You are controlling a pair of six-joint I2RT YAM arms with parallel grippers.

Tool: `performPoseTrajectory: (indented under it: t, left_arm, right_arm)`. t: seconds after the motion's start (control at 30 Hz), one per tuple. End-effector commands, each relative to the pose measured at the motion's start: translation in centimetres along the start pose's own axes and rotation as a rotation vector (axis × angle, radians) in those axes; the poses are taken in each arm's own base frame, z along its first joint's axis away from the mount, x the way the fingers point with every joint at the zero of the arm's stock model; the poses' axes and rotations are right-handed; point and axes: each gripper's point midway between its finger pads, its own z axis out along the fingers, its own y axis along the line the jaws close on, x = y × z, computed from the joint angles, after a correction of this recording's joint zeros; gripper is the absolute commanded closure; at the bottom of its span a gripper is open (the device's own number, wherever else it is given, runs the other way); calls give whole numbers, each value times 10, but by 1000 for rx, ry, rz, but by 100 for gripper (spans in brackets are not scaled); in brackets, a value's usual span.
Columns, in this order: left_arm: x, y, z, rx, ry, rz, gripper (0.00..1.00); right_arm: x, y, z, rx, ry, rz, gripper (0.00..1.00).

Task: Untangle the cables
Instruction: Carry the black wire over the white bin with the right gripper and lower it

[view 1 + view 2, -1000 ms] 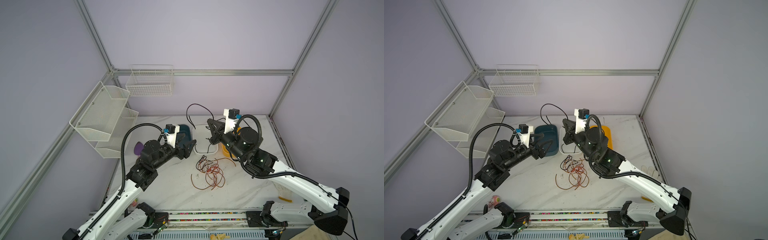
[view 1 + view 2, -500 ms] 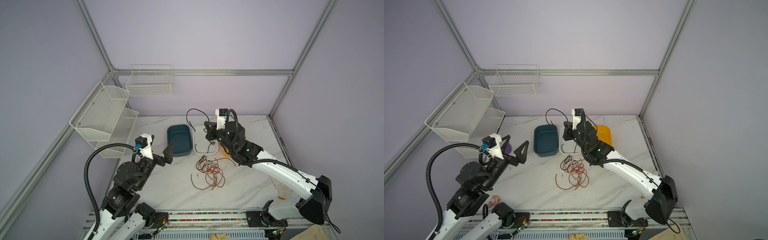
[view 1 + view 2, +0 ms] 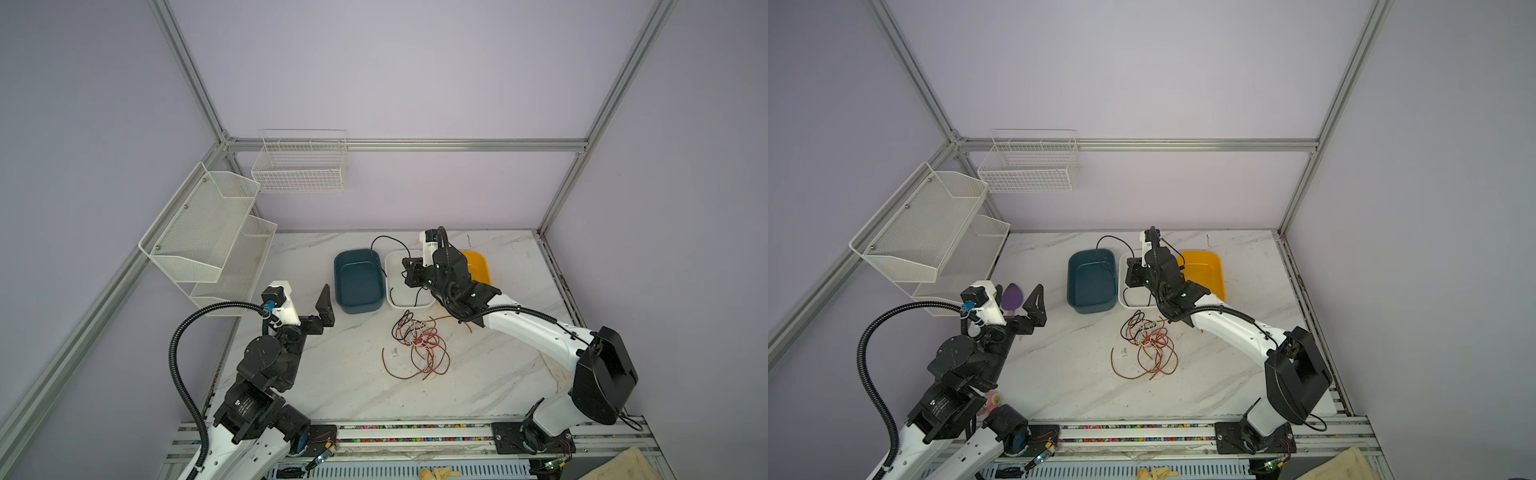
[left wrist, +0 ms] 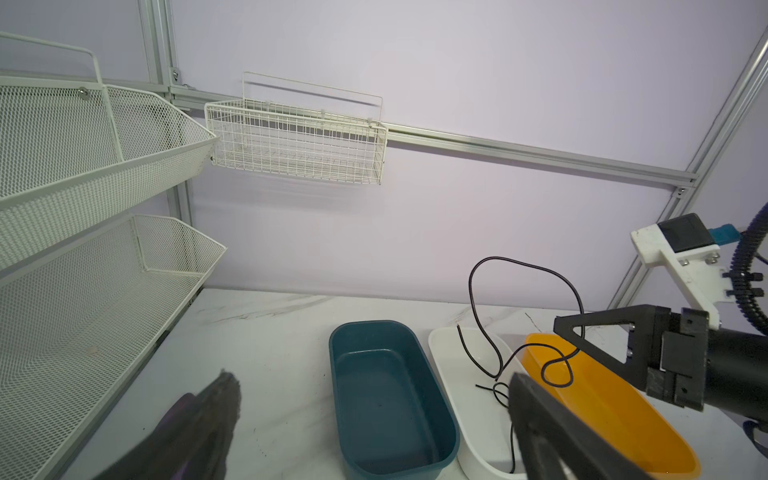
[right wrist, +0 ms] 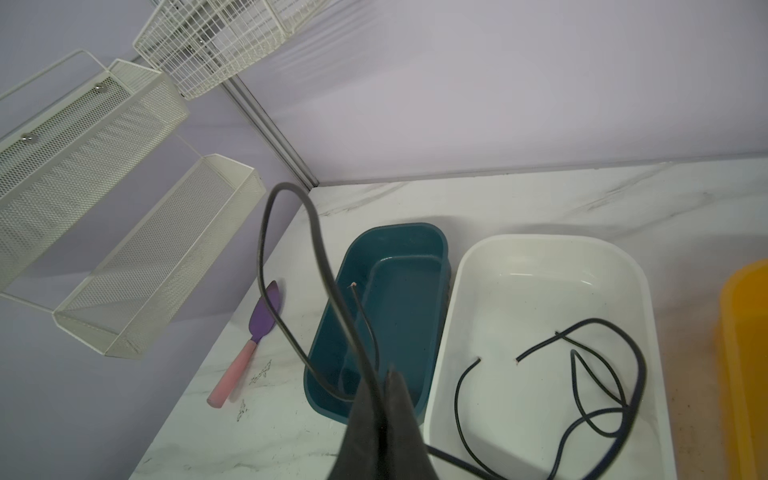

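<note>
— Table (image 3: 332, 386) first: what hangs round it?
— A two-tier mesh rack (image 3: 203, 232) on the left wall and a wire basket (image 3: 299, 166) on the back wall.
— Bins?
— Three side by side at the back: blue bin (image 3: 358, 305), white bin (image 3: 409, 305), orange bin (image 3: 478, 266). The right arm (image 3: 532, 328) reaches over the white one and hides part of the orange.
— Grippers?
— The left gripper (image 4: 370, 376) gapes wide, holding nothing, left of the blue bin. The right gripper (image 5: 384, 384) is pinched tight on a black cable (image 5: 266, 232) above the white bin.
— And the cables?
— The tangle (image 3: 419, 349), orange-red, white and black, lies on the table just in front of the white bin, beside the right arm. The black cable arches up from the grip, one end hanging over the blue bin. More black wire (image 5: 602, 374) coils in the white bin; same piece or not, I cannot tell.
— Anything smaller?
— A purple spatula (image 3: 1012, 296) lies by the rack, just behind the left gripper.
</note>
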Motion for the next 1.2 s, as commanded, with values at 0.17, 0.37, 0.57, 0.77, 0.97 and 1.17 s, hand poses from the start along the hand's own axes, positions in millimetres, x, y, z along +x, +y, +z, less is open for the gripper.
performPoseTrajectory:
  t: [0.17,0.37,0.57,0.77,0.97,1.17]
  left_arm:
    - [0,-1,0,-7,-19,-4,0]
    - [3,-5,2,7,-8,5,0]
    - [7,-10,3,30,6,16,0]
    - [10,-15,5,50,19,25,0]
    - [12,-20,5,69,28,37,0]
    - [13,-22,6,80,33,39,0]
  right_arm:
    - [20,-33,24,11,7,90,100]
    - [45,-55,41,40,46,134,100]
    - [75,-73,59,85,107,157,100]
    - [95,-90,70,129,138,176,100]
    - [111,-105,79,163,170,200,100]
    - [120,-122,83,215,185,232,100]
